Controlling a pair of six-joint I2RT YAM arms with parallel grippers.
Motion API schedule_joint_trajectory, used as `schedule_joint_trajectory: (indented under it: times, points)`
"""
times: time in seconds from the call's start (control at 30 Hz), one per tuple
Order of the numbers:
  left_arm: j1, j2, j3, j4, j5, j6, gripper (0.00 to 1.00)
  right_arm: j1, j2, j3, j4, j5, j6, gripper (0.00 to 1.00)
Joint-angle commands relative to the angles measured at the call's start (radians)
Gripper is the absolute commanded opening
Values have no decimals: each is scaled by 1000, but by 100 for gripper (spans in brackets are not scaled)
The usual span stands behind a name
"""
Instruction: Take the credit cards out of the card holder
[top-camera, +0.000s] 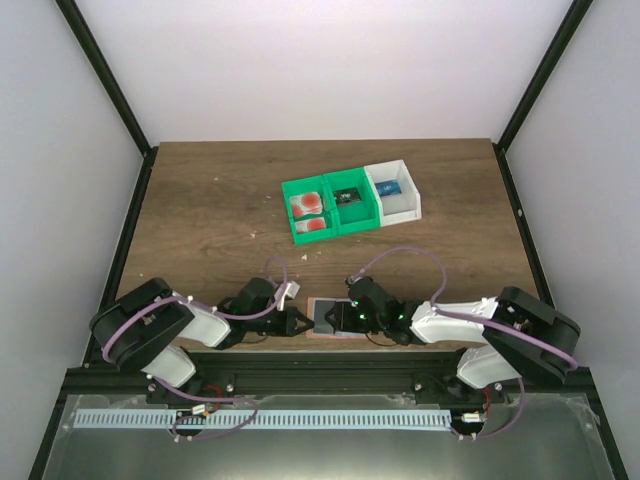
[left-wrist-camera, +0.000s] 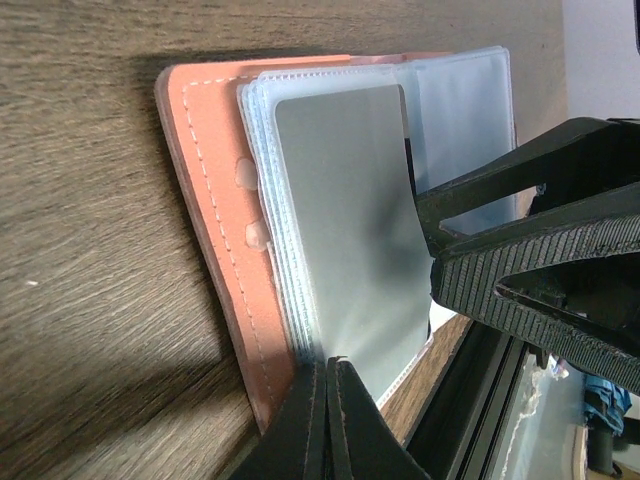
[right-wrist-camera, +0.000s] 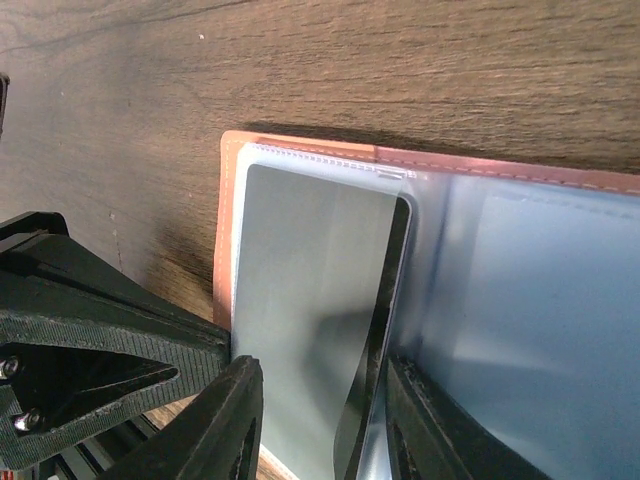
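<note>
The card holder lies open at the table's near edge, with a salmon-pink rim and clear blue-grey sleeves. A dark credit card lies in the top sleeve and looks grey through it. One long edge of it sticks out and shows the card's dark face. My right gripper is open, its jaws standing apart over the card's end and one finger against the bare edge. My left gripper is shut, its tips pressed on the sleeves' edge. Two pale credit cards with red blots lie in a green bin.
A green bin, a second green compartment with a dark item and a white bin with a blue item stand in a row at mid-table. A black rail runs just beyond the holder along the table's near edge.
</note>
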Motion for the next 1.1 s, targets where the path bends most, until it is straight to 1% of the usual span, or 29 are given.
schedule_joint_trajectory:
  times: [0.0,0.07,0.17,0.27,0.57,0.73,0.9,1.03,1.07]
  points:
    - [-12,22,-6,3,-24,12,0,-3,-13,-24,45,-32,23,35]
    - [-14,27,-7,4,-23,13,0,-6,-30,-39,70,-37,27,34]
    - [-18,30,-9,5,-23,12,0,-10,-45,-63,116,-57,25,28]
    - [-22,34,-9,9,-25,9,0,-13,-46,-74,138,-70,30,23]
    - [-27,42,-4,9,-26,5,0,-17,-66,-92,141,-66,34,15]
    - [-27,45,-6,9,-32,6,0,-20,-79,-95,127,-58,28,9]
    - [-27,50,-8,3,-37,7,0,-23,-90,-111,127,-56,29,6]
    - [-27,50,-9,-5,-40,12,0,-28,-97,-125,129,-61,32,6]
    - [-27,49,-9,-6,-41,13,0,-30,-100,-129,133,-64,35,7]
